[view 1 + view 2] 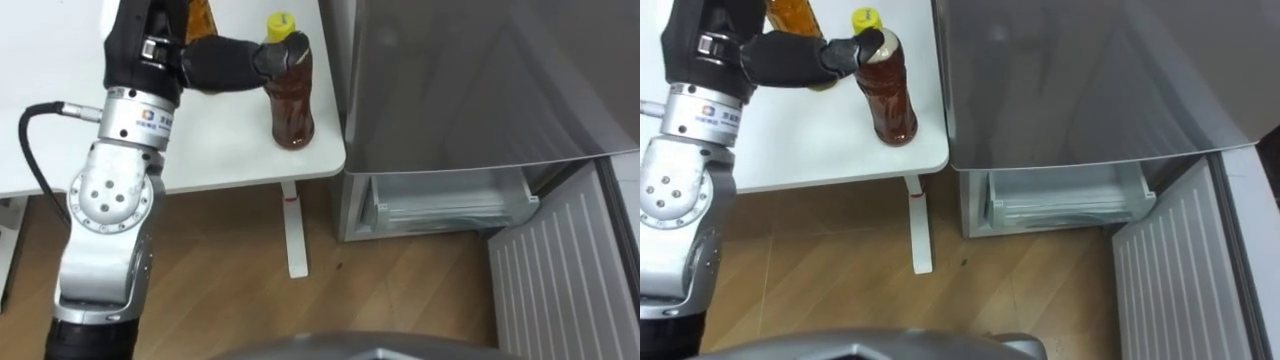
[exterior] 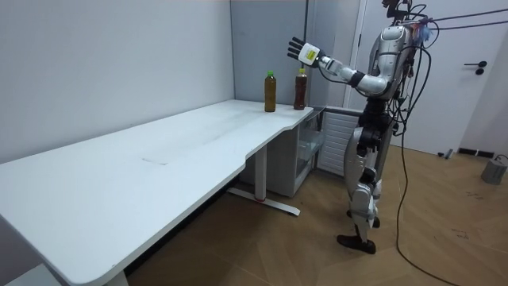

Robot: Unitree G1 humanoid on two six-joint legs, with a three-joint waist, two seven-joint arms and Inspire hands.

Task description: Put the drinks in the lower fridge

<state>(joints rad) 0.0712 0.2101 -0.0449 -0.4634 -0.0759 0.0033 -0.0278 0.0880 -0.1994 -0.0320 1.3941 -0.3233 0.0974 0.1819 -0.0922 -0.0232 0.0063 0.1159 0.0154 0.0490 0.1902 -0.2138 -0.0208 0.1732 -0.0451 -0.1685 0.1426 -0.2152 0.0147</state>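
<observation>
At the corner of the white tabletop [image 1: 230, 150], beside the open lower fridge [image 1: 450, 200], the left hand [image 1: 225, 62], fingers straight, reaches the neck of the full brown drink bottle [image 1: 290, 110], which looks heavy and slippery, so grab its fat middle.

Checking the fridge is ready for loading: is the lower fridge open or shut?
Open: its door is swung wide, and the drawer inside is exposed.
</observation>
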